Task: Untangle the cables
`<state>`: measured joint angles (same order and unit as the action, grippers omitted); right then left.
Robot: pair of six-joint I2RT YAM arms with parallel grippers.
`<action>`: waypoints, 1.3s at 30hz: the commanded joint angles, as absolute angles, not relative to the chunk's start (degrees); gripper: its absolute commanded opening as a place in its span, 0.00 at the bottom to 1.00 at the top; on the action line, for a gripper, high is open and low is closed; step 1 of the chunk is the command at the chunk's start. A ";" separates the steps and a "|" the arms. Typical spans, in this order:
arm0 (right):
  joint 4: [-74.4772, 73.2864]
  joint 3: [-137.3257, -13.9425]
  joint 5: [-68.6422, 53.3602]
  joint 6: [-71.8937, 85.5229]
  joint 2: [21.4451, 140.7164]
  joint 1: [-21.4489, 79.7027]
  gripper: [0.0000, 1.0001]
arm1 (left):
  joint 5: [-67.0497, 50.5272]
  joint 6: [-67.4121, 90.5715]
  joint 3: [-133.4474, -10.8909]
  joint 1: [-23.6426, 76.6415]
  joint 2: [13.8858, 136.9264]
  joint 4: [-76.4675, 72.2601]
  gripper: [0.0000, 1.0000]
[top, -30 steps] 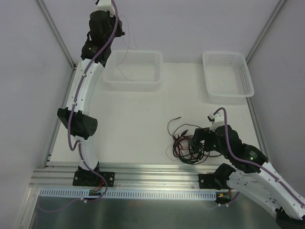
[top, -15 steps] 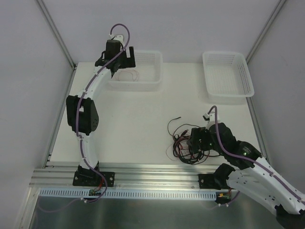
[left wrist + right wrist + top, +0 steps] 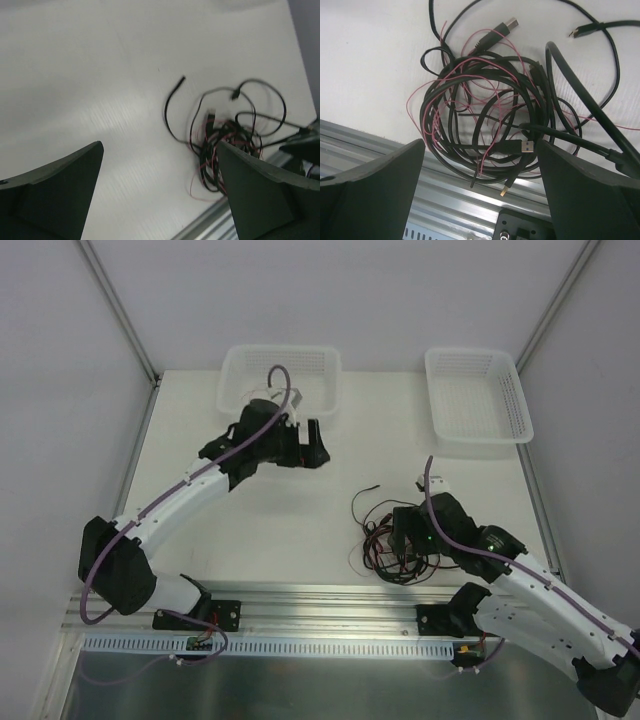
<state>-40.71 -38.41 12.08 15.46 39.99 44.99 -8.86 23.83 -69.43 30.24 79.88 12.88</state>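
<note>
1. Cables (image 3: 385, 540) – black ones with plugs and thin red-pink ones, nearly all in one knotted heap on the white table (image 3: 280, 520), just beyond the right half of the aluminium rail (image 3: 320, 605).
2. Right wrist view: the cables (image 3: 485, 125) are wound in rough rings, with pink strands threaded through the black loops; the near side of the heap overlaps the rail (image 3: 370, 140).
3. Plugs seen there: a silver USB plug (image 3: 507, 24) on the side away from the rail, a second silver USB plug (image 3: 527, 146) low in the heap, and a small gold-tipped plug (image 3: 505, 190) over the rail.
4. One loose black cable end (image 3: 373, 486) sticks out of the heap on the side away from the rail.
5. Right gripper (image 3: 398, 536) sits low over the heap, jaws spread wide with nothing clamped – its fingers (image 3: 585, 195) stand either side of the rings. A thick black cable runs along the right finger; cannot tell if it touches.
6. Left gripper (image 3: 318, 445) is well beyond the rail over bare table, jaws wide apart and holding nothing.
7. Left wrist view: between its fingers (image 3: 60, 195) the cables (image 3: 225, 145) show slightly blurred, next to the rail (image 3: 210, 227).
8. Left basket (image 3: 330, 380) and right basket (image 3: 475, 352), both white mesh, stand on the side of the table far from the rail.
</note>
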 commanded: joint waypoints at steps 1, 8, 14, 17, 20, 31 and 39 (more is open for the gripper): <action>-38.59 -37.27 11.51 18.71 41.13 45.35 0.99 | -11.43 27.51 -61.71 38.11 78.58 14.59 0.97; -37.27 -33.93 10.38 21.35 39.29 45.44 0.99 | -6.43 28.91 -55.37 50.95 81.56 14.24 0.87; -37.17 -31.29 10.11 23.55 36.13 45.44 0.99 | -0.53 31.55 -59.05 59.31 92.08 14.15 0.70; -37.79 -30.76 9.76 24.34 34.37 45.53 0.99 | -0.79 32.17 -60.38 60.29 96.40 14.24 0.59; -38.93 -30.41 9.58 25.05 32.44 45.53 0.99 | -0.26 32.26 -61.70 61.34 98.78 14.15 0.54; -37.62 -27.60 9.14 26.98 30.85 45.53 0.97 | 2.02 31.64 -67.06 65.30 106.52 13.97 0.38; -34.90 -24.70 8.44 28.39 34.01 45.44 0.96 | 5.35 32.96 -64.60 65.39 105.13 14.06 0.00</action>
